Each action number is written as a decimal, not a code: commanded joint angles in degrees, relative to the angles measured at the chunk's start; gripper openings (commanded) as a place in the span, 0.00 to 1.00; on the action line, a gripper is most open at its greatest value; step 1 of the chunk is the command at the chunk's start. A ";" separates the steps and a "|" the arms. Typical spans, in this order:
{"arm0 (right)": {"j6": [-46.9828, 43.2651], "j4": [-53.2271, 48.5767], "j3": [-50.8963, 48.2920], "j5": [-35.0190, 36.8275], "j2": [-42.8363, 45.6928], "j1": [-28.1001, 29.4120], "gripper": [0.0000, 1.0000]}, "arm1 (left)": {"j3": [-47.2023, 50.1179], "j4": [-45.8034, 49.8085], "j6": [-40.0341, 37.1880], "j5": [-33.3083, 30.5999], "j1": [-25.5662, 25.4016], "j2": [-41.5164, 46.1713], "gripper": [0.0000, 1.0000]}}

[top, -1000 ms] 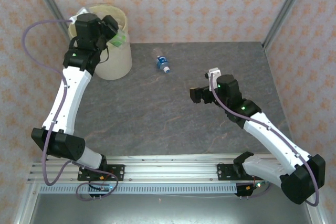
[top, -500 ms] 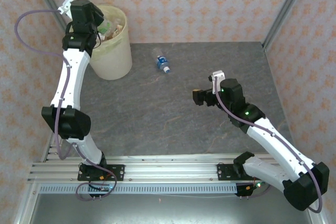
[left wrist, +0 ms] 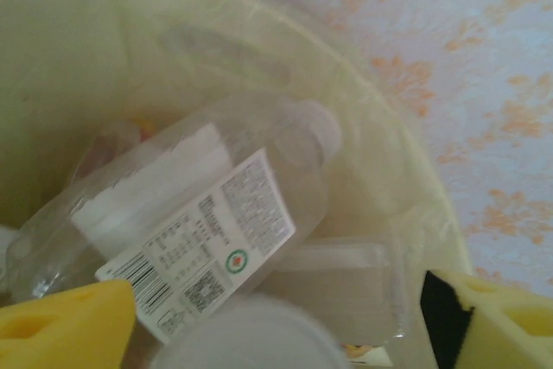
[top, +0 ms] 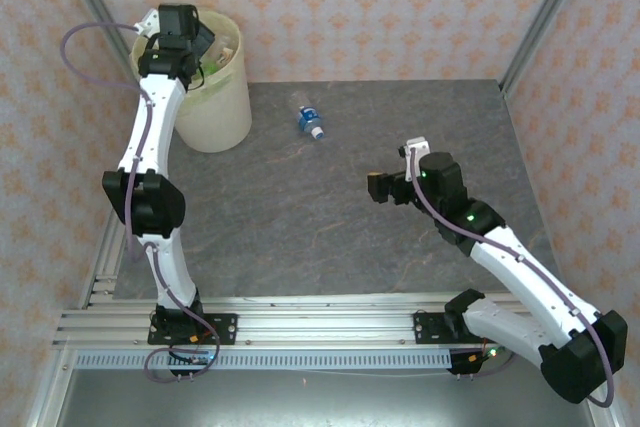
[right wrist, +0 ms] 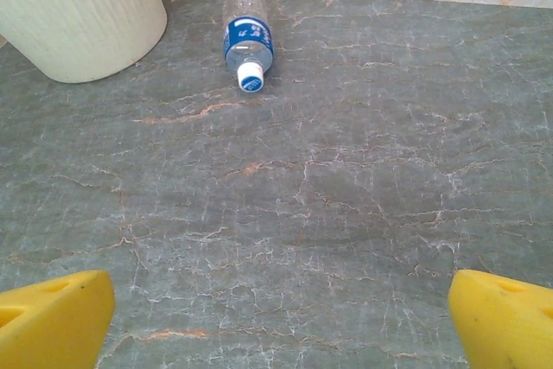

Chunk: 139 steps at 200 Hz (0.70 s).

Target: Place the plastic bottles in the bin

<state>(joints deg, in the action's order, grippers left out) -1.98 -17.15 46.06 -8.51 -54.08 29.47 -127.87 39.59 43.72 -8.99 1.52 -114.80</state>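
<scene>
Step in hand: the drop over the bin, which I judge to be at its end.
Left tool: hangs above the bin's mouth at 10 o'clock on the worktop. In the left wrist view its yellow pads stand wide apart with nothing gripped between them.
Left tool, wrist view: looks at a slant into the pale yellow liner bag.
Clear bottle with a white label: lies loose on its side inside the bin, below the pads and apart from them. Other clear shapes lie under it, too blurred to tell apart.
Right tool: hovers above bare worktop at about 3 o'clock, opened wide and holding nothing.
Right tool, wrist view: faces the far edge, with the bin wall at 11 o'clock.
Blue-labelled bottle: lies on its side on the worktop at 12 o'clock, well apart from the bin and from both tools.
Blue-labelled bottle, right wrist view: its white cap points back toward the tool.
Progress: judged nearly done, as this is the one bottle I can see outside the bin.
Next move: probably the right tool's, since it already faces the bottle. It must reach toward 11 o'clock, lower, and straddle the barrel across its width.
Care: the bottle is round and may roll if one pad touches first. The left arm should clear the bin's mouth before the carry to 10 o'clock.
</scene>
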 commanded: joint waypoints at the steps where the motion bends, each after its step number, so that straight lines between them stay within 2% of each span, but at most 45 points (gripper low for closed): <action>1: 0.98 0.83 -1.09 1.03 0.83 0.07 0.99 | -5.38 4.50 0.68 -2.42 0.08 3.04 0.92; 46: 2.38 4.19 -2.40 1.75 0.52 0.06 0.99 | -6.47 6.02 0.25 0.54 0.00 5.03 0.96; 76: 2.46 4.29 -2.12 2.62 0.46 0.07 0.99 | -5.81 5.35 -0.18 6.38 -0.41 6.96 0.97; 117: 3.20 4.62 -2.47 3.79 0.56 0.06 0.99 | -5.59 6.89 1.83 10.15 -1.39 5.74 1.00; 139: 3.27 4.41 -2.56 3.85 0.64 0.06 0.99 | -6.46 7.40 2.26 13.25 -1.44 1.69 1.00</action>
<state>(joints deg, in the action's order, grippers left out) 0.40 -14.06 43.92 -6.39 -54.11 29.47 -133.05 44.25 44.60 -0.16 0.21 -109.60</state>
